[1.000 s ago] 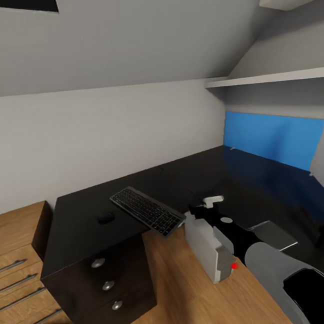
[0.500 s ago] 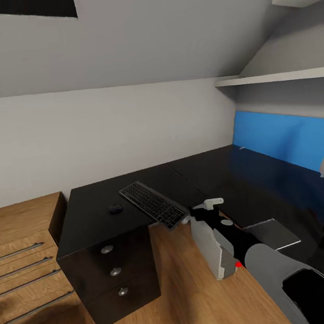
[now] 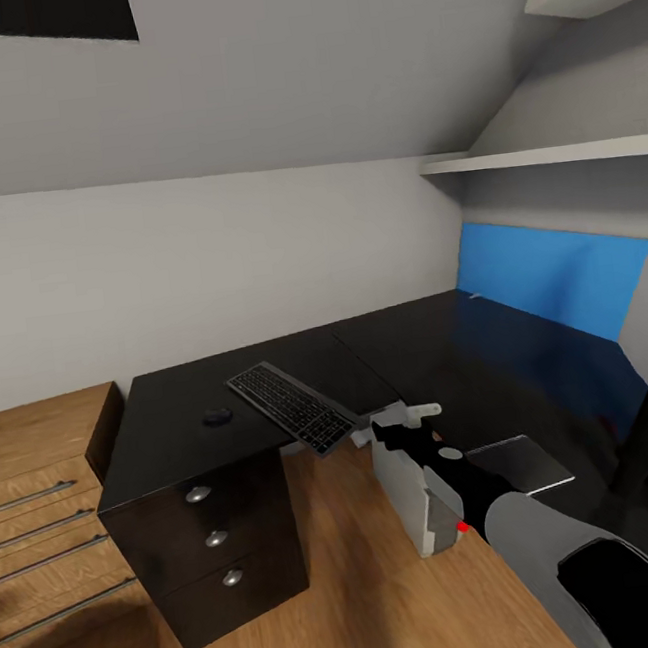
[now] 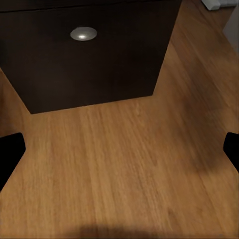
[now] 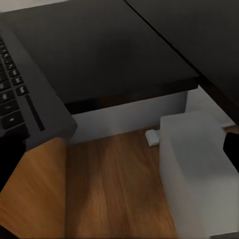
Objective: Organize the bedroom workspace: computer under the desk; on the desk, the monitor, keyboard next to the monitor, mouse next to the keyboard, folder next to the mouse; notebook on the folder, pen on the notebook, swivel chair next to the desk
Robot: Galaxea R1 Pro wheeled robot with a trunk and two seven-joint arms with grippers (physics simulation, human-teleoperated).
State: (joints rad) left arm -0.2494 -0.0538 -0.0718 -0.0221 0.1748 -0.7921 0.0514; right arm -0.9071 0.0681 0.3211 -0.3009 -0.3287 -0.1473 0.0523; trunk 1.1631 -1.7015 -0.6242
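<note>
Although the keyboard (image 3: 291, 407) lies on the desk (image 3: 174, 422), its near end overhangs the edge, the mouse (image 3: 215, 415) just beside. Repositioning is judged next. Both grippers' fingers are spread, nothing held.

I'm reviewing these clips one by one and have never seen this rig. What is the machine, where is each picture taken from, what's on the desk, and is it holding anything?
It is a simulated wheeled robot with two arms. The head camera looks down over a black desk carrying a keyboard, which overhangs the edge, and a mouse. A white computer stands on the wooden floor below. The right arm reaches forward. The left wrist camera faces the floor and the desk's drawers; the right wrist camera sees the keyboard's corner and computer. Both jaws stand open, holding nothing.
</note>
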